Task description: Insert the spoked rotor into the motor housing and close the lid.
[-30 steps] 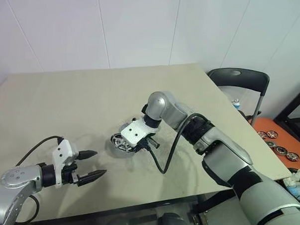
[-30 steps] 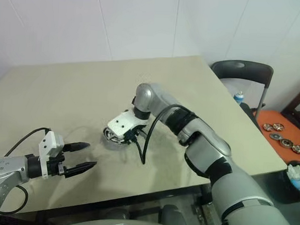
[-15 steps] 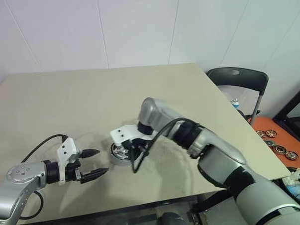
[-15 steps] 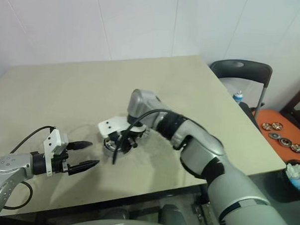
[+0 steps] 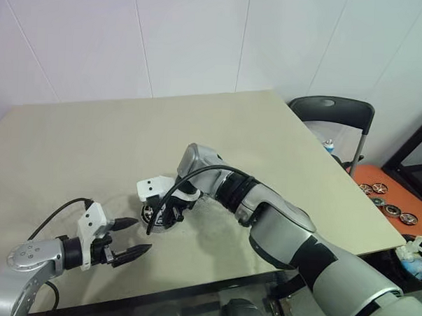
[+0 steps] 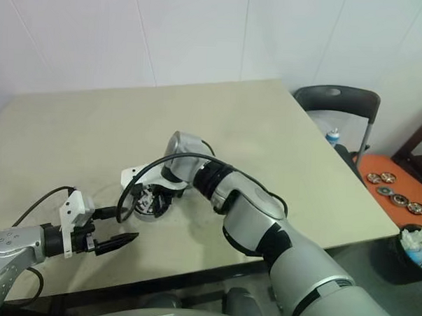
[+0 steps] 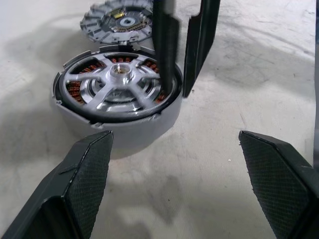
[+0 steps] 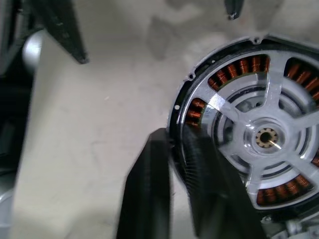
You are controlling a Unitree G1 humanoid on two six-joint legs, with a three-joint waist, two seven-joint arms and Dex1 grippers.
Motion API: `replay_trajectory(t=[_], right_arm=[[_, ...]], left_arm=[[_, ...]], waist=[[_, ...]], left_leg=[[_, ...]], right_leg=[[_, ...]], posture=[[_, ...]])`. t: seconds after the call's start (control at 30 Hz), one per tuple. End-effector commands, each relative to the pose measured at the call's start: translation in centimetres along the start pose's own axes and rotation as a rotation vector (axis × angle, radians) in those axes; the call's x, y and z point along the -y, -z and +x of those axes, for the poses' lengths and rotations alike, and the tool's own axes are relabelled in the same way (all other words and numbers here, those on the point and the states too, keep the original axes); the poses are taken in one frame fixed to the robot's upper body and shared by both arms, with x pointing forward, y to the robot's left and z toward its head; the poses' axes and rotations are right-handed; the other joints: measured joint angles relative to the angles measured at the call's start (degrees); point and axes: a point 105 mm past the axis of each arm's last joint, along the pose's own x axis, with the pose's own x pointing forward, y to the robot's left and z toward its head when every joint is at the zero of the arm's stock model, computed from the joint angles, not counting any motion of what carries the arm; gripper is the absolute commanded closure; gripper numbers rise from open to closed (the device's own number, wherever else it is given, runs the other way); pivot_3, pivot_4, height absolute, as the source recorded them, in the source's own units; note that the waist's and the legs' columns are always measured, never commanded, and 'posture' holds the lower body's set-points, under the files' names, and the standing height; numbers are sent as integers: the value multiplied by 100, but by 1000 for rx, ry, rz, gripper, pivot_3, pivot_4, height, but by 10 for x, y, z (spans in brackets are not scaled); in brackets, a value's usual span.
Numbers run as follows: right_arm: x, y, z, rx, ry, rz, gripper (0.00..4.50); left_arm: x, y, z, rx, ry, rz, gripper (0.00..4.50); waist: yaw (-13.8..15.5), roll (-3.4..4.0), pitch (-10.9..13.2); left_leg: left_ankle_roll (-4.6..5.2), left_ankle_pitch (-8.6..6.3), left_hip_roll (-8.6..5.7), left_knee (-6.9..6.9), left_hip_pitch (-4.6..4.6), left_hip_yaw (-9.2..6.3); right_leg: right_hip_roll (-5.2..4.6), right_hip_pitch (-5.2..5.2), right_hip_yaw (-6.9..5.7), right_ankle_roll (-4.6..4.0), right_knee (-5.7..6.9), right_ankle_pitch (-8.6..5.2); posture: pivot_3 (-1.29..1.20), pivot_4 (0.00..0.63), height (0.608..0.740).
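Nearest, at 7 o'clock from the motor housing (image 7: 134,132) and apart from it: left gripper (image 5: 139,237), spread wide, empty, black textured wedge fingers (image 7: 84,184) aimed at the case. Next, the housing itself, a shallow round silver-grey metal case at about 6 o'clock of the matte beige table (image 5: 92,146). Seated inside, the spoked rotor (image 7: 119,89): shiny spokes, small hub, dark rim, copper windings between the spokes. Astride that rim, right gripper (image 8: 177,199), slim black fingers (image 7: 167,45) parted only slightly, one inside, one outside the wall. Just past the case, touching its edge, the lid (image 7: 119,22), lying flat, ribbed around its ring. Farther off at 2 o'clock, a dark chair (image 5: 332,111).
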Motion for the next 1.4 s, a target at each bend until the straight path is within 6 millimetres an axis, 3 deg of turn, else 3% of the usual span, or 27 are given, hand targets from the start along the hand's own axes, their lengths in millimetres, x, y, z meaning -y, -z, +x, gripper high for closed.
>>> replay_trajectory(t=[0.03, 0.27, 0.43, 0.7, 0.83, 0.97, 1.4], right_arm=[[9, 2, -8, -16, 72, 20, 2974], [4, -9, -25, 15, 54, -114, 2974], [-9, -14, -45, 42, 61, -369, 2974], [-10, 22, -51, -143, 159, -824, 2974], [-7, 28, -40, -182, 153, -883, 2974], [-5, 16, -29, -146, 155, -872, 2974], [-11, 28, -22, -207, 88, -892, 2974]], left_arm=[[0, -12, -2, 33, -2, 43, 202], [-6, -16, -4, 32, 1, 53, 202], [-13, -21, -10, 33, -8, 66, 202], [-17, -21, -15, 24, -20, 61, 202], [-17, -15, -16, -2, -12, 53, 202], [-16, -18, -15, 8, -9, 50, 202], [-19, -8, -20, -10, -37, 21, 202]], waist=[[22, 0, 0], [26, -1, 0], [7, -2, -1], [4, -4, -2], [-19, -7, -4], [-7, -8, -5], [24, -9, -5]], left_leg=[[0, 0, 0, 3, 0, -1], [1, 0, 0, 2, -5, -1], [3, -2, 1, -5, -14, -1], [3, -8, 12, -3, -14, 35], [4, -9, 26, -4, -6, 56], [4, -9, 32, -4, -3, 66], [9, -11, 31, -2, -3, 77]], right_leg=[[0, -1, -2, 0, 0, 1], [-3, -5, -5, 0, -5, 1], [-3, -6, -6, 1, -6, 1], [-10, -15, -15, 1, -11, 1], [-5, -16, -13, 0, -9, 2], [-3, -19, -10, -6, -6, 5], [-5, -19, -7, -6, -9, 5]], posture=[[0, 0, 740], [0, 0, 740], [0, 0, 740], [0, 0, 740], [0, 0, 740], [0, 0, 740], [0, 0, 740]])
